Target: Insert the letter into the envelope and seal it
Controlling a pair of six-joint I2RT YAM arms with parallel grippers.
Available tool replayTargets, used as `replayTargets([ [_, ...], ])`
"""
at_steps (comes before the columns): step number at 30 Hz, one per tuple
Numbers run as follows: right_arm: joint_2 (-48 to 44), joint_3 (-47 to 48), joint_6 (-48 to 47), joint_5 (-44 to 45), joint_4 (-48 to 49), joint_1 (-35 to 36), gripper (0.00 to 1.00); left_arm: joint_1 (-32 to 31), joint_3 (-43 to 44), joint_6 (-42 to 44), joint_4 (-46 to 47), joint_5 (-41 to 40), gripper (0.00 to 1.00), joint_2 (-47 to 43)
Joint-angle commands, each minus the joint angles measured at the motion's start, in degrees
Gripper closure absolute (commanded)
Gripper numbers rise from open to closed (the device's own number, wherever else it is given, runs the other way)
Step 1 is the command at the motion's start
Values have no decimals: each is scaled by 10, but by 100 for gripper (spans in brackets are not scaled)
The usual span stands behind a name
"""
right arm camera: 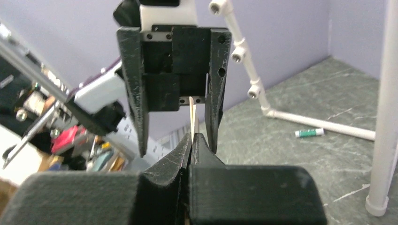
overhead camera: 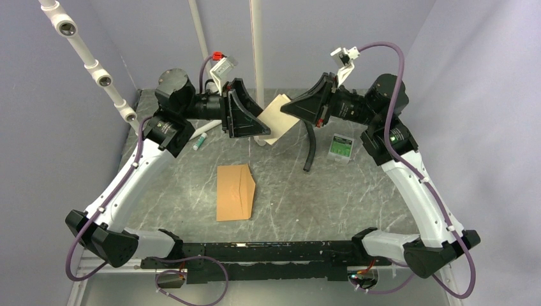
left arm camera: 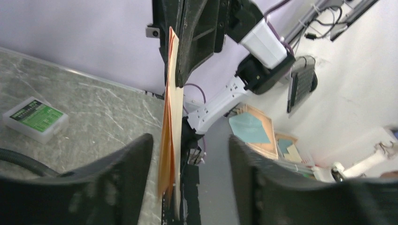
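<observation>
In the top view, the letter [overhead camera: 279,115] is held in the air over the far middle of the bench [overhead camera: 319,197], between the left claw [overhead camera: 252,120] and the right claw [overhead camera: 297,105]. The envelope [overhead camera: 235,191] lies flat nearer the near edge, well apart from the letter. In the left wrist view, the left claw stands wide, the sheet edge-on between its fingers and ungripped. In the right wrist view, the right claw is pinched tight on the sheet's edge. By this showing, only the pickup is done; inserting and sealing are left.
</observation>
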Motion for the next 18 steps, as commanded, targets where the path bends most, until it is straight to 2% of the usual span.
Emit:
replayTargets([
  [1, -67, -55, 73, 136, 146, 0, 100, 1, -37, -80, 133, -84, 27, -46],
  [7, -103, -143, 190, 226, 314, 0, 100, -1, -133, -262, 362, -209, 32, -50],
  [10, -97, -153, 218, 239, 339, 1, 100, -5, -142, -295, 401, -242, 32, -39],
  [14, -84, -160, 244, 249, 357, 1, 100, -21, -126, -309, 417, -244, 33, -15],
  [15, -83, -164, 250, 251, 363, 1, 100, -25, -124, -308, 418, -245, 35, -12],
  [18, -79, -173, 261, 259, 375, 1, 100, -31, -131, -302, 419, -257, 53, -13],
])
